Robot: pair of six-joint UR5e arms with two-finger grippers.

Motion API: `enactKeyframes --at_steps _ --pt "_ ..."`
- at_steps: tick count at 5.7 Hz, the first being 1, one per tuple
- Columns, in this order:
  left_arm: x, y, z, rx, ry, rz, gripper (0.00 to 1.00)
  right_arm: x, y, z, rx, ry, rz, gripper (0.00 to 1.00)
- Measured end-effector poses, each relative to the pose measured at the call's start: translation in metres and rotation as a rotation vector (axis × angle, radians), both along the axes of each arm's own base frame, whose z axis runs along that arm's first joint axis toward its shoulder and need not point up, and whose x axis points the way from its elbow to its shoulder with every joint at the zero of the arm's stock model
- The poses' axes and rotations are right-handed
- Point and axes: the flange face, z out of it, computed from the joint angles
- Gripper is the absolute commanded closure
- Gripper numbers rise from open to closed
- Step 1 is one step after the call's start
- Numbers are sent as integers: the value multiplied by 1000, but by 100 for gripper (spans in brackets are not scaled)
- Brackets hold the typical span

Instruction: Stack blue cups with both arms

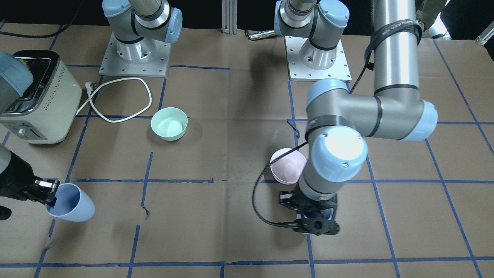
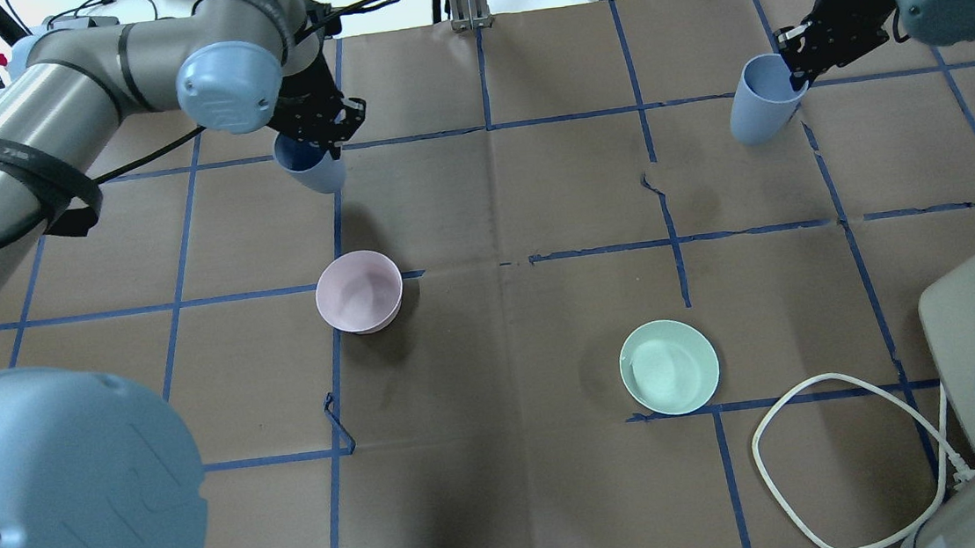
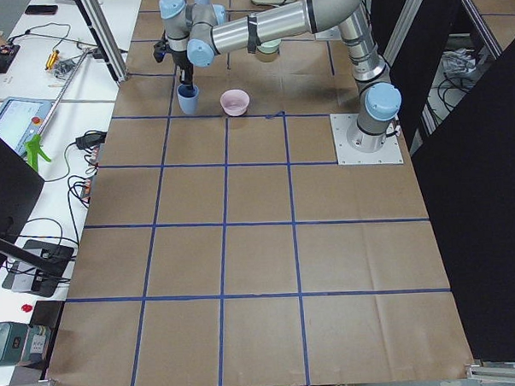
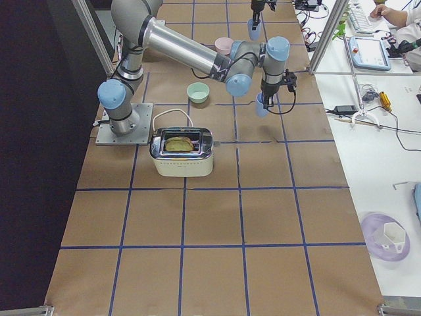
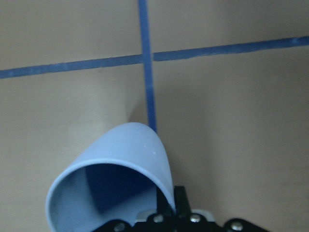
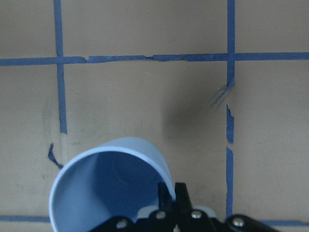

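My left gripper [image 2: 325,134] is shut on the rim of one blue cup [image 2: 312,164] just left of the table's centre; the cup hangs tilted just above the paper. In the left wrist view the cup [image 5: 113,179] fills the lower left, with its rim pinched between the fingers [image 5: 179,200]. My right gripper [image 2: 792,72] is shut on the rim of the other blue cup [image 2: 757,102] at the far right. That cup [image 6: 108,188] shows open and empty in the right wrist view. In the front view the left arm hides most of its cup; the right cup [image 1: 72,202] shows tilted.
A pink bowl [image 2: 359,291] sits left of centre, near the left cup. A mint-green bowl [image 2: 669,367] sits right of centre. A cream toaster [image 1: 36,102] with a white cord [image 2: 831,465] stands at the robot's right. Brown paper with blue tape lines covers the table.
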Motion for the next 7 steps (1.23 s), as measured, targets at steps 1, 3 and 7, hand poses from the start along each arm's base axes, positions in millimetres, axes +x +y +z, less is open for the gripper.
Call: enactKeyframes --at_steps 1,3,7 --pt "-60 7 -8 -27 7 1 99 5 13 56 43 -5 -23 90" --pt "-123 24 -22 -52 34 9 95 13 50 121 113 0 -36 90" --pt "-157 40 -43 -31 54 -33 18 15 57 111 152 -15 -35 90"
